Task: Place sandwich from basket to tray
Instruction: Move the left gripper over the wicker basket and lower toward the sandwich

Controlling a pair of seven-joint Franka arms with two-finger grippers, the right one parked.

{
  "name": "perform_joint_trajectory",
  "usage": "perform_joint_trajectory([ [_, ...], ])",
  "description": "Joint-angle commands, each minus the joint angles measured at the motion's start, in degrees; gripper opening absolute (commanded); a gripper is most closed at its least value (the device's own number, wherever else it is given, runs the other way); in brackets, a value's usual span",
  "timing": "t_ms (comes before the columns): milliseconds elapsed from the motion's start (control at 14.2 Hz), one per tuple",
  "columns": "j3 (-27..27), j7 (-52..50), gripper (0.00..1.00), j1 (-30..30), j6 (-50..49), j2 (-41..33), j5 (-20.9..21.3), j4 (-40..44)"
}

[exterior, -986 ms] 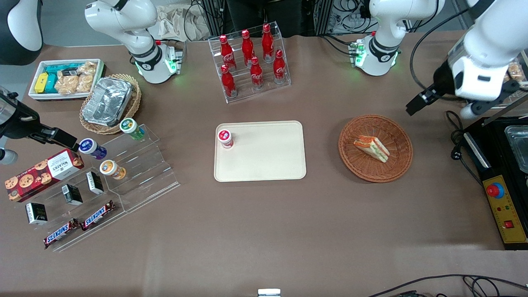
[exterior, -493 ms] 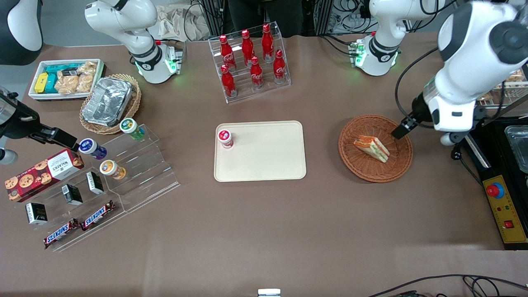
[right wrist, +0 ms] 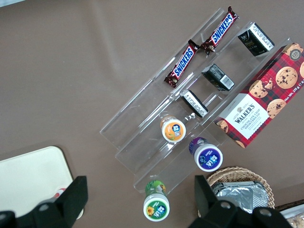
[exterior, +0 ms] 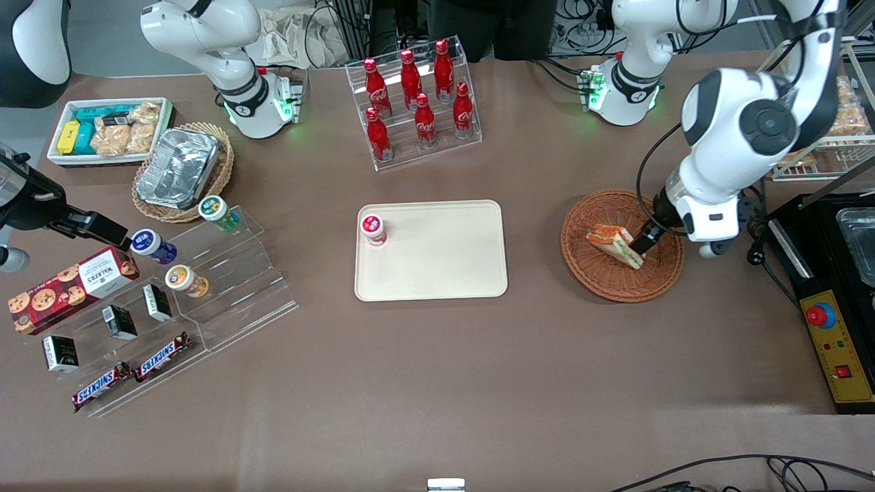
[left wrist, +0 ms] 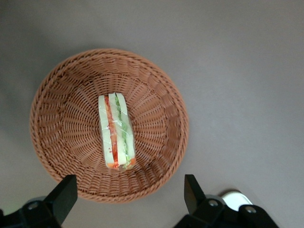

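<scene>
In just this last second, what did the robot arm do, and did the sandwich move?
The arm swung in from the working arm's end of the table, and its tool now hangs over the basket, fingers open, well above the sandwich. Nothing was grabbed. The sandwich stayed in the basket, and the tray and its small red-capped cup stayed put.

The gripper (exterior: 642, 243) covered one end of the sandwich (exterior: 612, 240).
</scene>
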Motion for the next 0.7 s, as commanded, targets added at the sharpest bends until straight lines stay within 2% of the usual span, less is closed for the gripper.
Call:
perform_joint_trajectory([
  [0, 0.07, -5.35, 1.00, -0.63, 3.32, 1.41, 1.09, -2.26],
  [211, 0.07, -7.74, 1.00, -0.63, 5.52, 3.01, 1.18, -3.40],
  [634, 0.16, -8.79, 1.00, -0.55, 16.50, 2.83, 0.92, -11.57],
])
